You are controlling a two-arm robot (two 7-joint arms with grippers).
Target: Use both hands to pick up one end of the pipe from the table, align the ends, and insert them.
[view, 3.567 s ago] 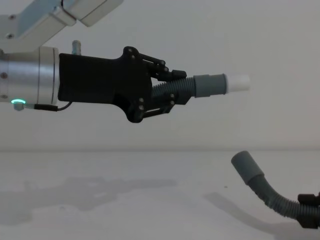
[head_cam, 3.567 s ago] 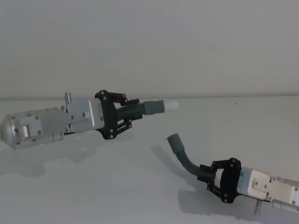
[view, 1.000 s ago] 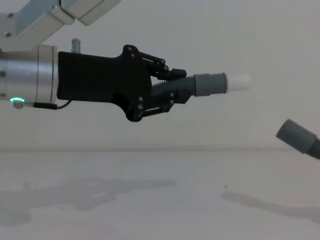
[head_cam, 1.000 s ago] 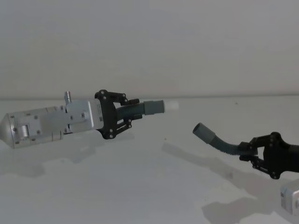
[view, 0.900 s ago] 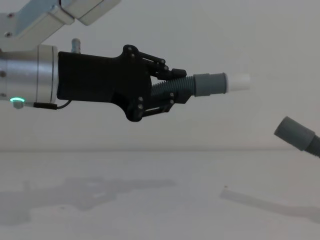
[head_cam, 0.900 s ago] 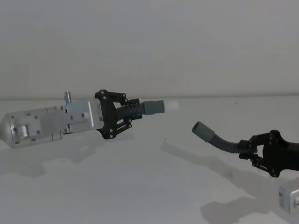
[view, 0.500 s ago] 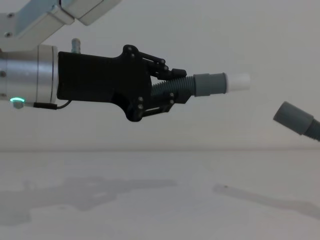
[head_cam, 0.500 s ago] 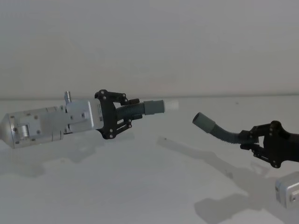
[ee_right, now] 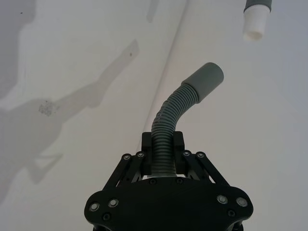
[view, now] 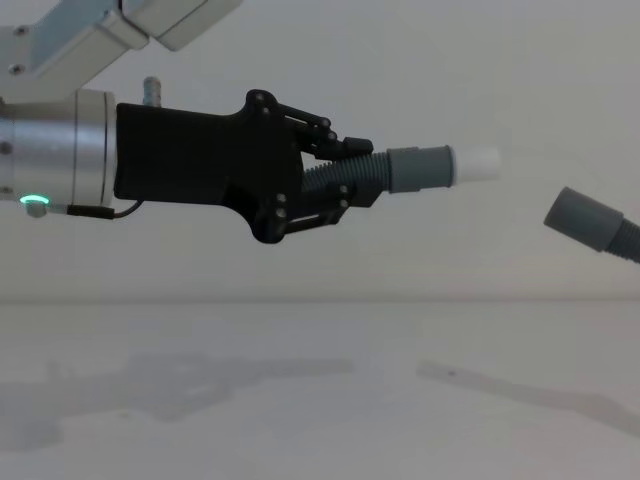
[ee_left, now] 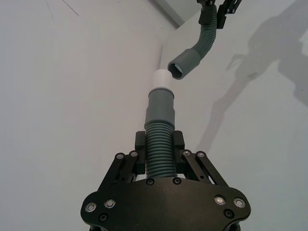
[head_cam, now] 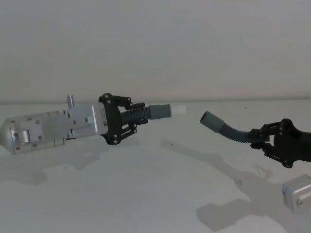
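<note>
Looking down from the head view, I see my left gripper (head_cam: pixel 127 122), black plastic with jointed fingers on a silver wrist, clamped on the ribbed part of a dark-grey corrugated hose piece with a white-tipped cuff (head_cam: pixel 154 112). That piece is held above the matte white table (head_cam: pixel 146 194), towards its left side, long axis nearly level, white tip pointing right. My right gripper (head_cam: pixel 257 140) comes in from the table's right edge, closed on a bent dark-grey corrugated hose piece with a plain open cuff (head_cam: pixel 228 131); the cuff rises up and left towards the white tip, with a clear gap between the two ends.

From the left wrist view, the white-tipped piece (ee_left: pixel 160 134) runs straight out from the closed fingers, and the plain cuff's dark mouth (ee_left: pixel 180 65) sits near the tip but off to one side, angled across it rather than in line.

From the right wrist view, the bent piece (ee_right: pixel 180 115) curves away from the fingers gripping it, and the white tip (ee_right: pixel 254 21) is well off its axis.

From the chest view, both ends hang clear of the table; the white tip (view: pixel 477 164) is higher than the plain cuff (view: pixel 583 220), which tilts up-left. The green ring light (view: pixel 36 203) glows on the left wrist.
</note>
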